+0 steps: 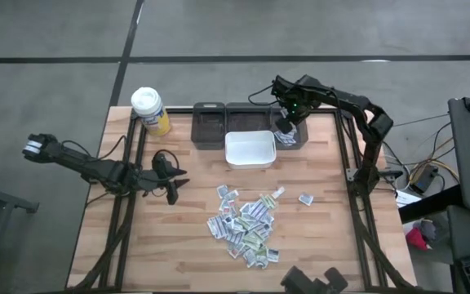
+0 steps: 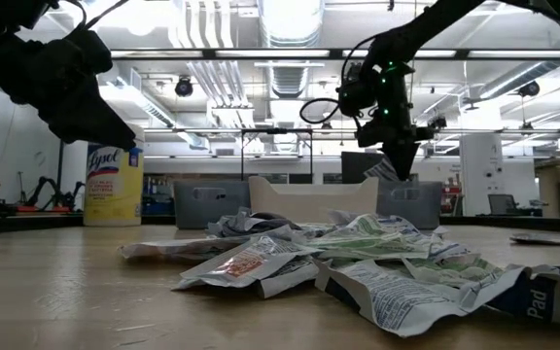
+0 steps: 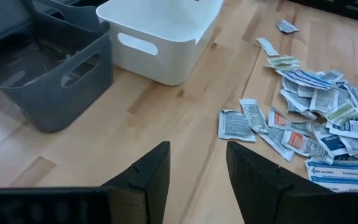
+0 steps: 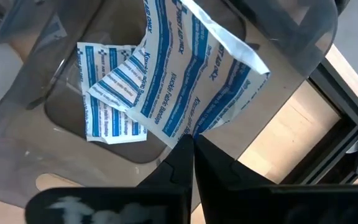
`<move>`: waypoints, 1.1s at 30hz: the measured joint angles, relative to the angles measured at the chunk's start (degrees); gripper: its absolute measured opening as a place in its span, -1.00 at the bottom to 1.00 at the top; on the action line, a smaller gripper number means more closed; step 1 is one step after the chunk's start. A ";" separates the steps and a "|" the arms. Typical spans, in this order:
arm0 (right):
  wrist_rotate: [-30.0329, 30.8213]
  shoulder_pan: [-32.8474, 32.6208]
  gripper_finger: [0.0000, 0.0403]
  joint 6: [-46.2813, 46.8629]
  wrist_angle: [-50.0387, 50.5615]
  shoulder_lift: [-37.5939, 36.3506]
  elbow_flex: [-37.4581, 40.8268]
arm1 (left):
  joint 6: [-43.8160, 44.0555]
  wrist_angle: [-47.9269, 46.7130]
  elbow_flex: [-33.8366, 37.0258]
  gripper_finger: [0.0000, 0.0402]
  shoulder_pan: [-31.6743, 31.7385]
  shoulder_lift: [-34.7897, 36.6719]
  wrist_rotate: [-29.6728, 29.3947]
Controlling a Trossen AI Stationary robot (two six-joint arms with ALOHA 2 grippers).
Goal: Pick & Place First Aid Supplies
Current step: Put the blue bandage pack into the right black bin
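A: Where is the right gripper (image 4: 191, 144)?

B: Above the rightmost grey bin (image 1: 294, 135) at the far edge of the worktop (image 1: 186, 245). Its jaws are pressed together on the corner of a blue-striped packet (image 4: 188, 74), which hangs below them over the bin's inside.

A: Anything already in that bin?

B: A second blue-printed packet (image 4: 107, 106) lies flat on its floor, partly under the hanging one. The two overlap in the wrist view; I cannot tell whether they touch.

A: And the rest of the supplies?

B: The pile of packets (image 1: 247, 227) lies in a loose heap near the middle of the worktop, toward the near edge, well apart from both grippers. One stray packet (image 1: 306, 198) lies alone to the right of the heap, and another small one (image 1: 278, 193) sits just at the heap's far edge.

A: The left gripper (image 1: 170, 178)?

B: It is over the left part of the worktop, jaws standing part open with nothing between them, pointing toward the heap and the bins.

A: What stands around?

B: A white bin (image 1: 250, 149) sits between the heap and the row of grey bins, touching or just beside them. Two more grey bins (image 1: 209, 124) stand to the left of the one the right gripper hangs over. A yellow bottle with a white lid (image 1: 149, 110) stands at the far left corner, clear of both arms.
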State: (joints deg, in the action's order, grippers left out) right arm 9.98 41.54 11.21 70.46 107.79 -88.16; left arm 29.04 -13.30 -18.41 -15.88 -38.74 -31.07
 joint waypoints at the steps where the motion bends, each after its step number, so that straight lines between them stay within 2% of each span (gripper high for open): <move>1: -0.10 -0.02 -0.95 -0.51 0.00 0.00 0.00 | -0.12 0.00 0.02 -0.20 0.00 0.02 0.00; 5: -2.50 -0.02 -0.89 -1.36 -0.15 0.00 0.02 | -0.37 -0.02 0.00 -0.20 0.00 0.00 -0.07; 13: -3.21 -0.02 -0.66 -2.91 1.39 -0.19 -0.76 | -0.37 -0.02 0.02 -0.20 0.00 0.00 -0.11; 18: -13.07 -0.24 -0.57 -1.84 12.41 -2.24 -2.89 | -0.37 -0.03 0.02 -0.20 0.00 0.00 -0.11; 22: -19.04 -2.42 -0.54 1.47 19.71 -7.01 -2.64 | -0.48 -0.04 0.01 -0.20 0.00 0.01 -0.11; 33: -20.63 -14.79 -0.61 9.60 18.57 -25.39 6.02 | -1.14 -0.07 0.00 -0.20 0.00 0.00 -0.13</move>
State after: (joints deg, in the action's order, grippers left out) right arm -10.66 26.75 20.82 89.03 82.40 -82.14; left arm 27.90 -13.37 -18.41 -15.88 -38.74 -31.20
